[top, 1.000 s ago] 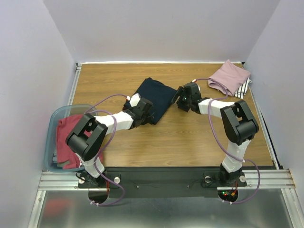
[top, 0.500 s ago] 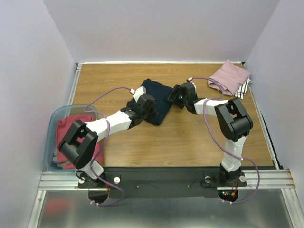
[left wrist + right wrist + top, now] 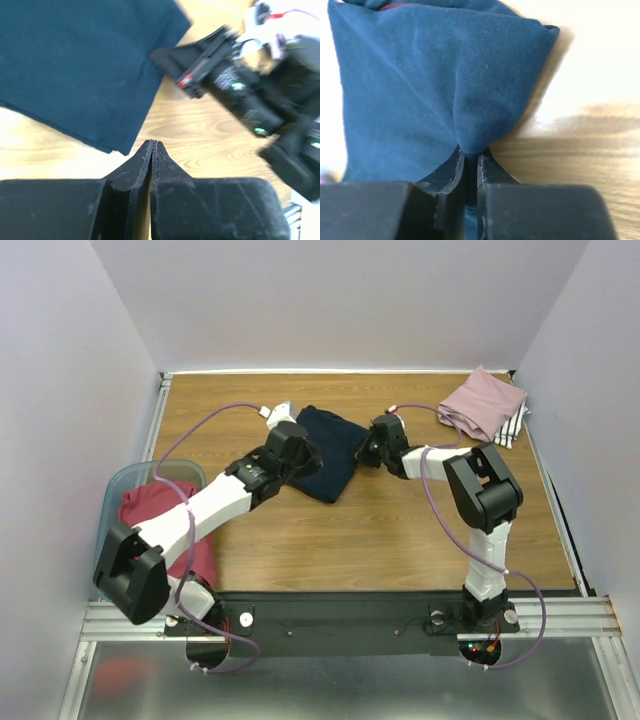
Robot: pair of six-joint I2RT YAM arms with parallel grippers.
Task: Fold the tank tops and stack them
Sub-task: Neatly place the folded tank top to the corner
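**Count**
- Arms: two, each with one two-finger gripper.
- Tubs: one.
- Tank tops told apart: four (one navy, one pink, one striped, and at least one red).

**Near zone, lower left of the top view**
The translucent teal tub (image 3: 112, 502) sits at the left edge of the wooden table (image 3: 400, 530). The red tank top (image 3: 150, 515) lies bunched inside it. It cannot be told whether the red mass is one garment or several.

**Middle zone, centre of the top view**
The navy tank top (image 3: 335, 445) lies flat on the wood between the two grippers. It is folded into a rough rectangle, set at a tilt, with one corner pointing toward the bottom of the frame. Its surface is plain and dark, and no number shows on the side facing up. A sliver of red trim shows at the upper left edge of the right wrist view.

- The left gripper (image 3: 152, 150) has its fingers pressed together with nothing between them. It is raised well above the table, over the left part of the navy top.
- The right gripper (image 3: 468, 155) has its fingers closed on a pinch of the navy cloth at the garment's right edge. The fabric puckers into the grip.

**Far zone, upper right of the top view**
The pink tank top (image 3: 485, 400) lies folded on the white black-striped tank top (image 3: 513, 425), which shows only along the pile's right edge. The pile is well apart from the navy top.
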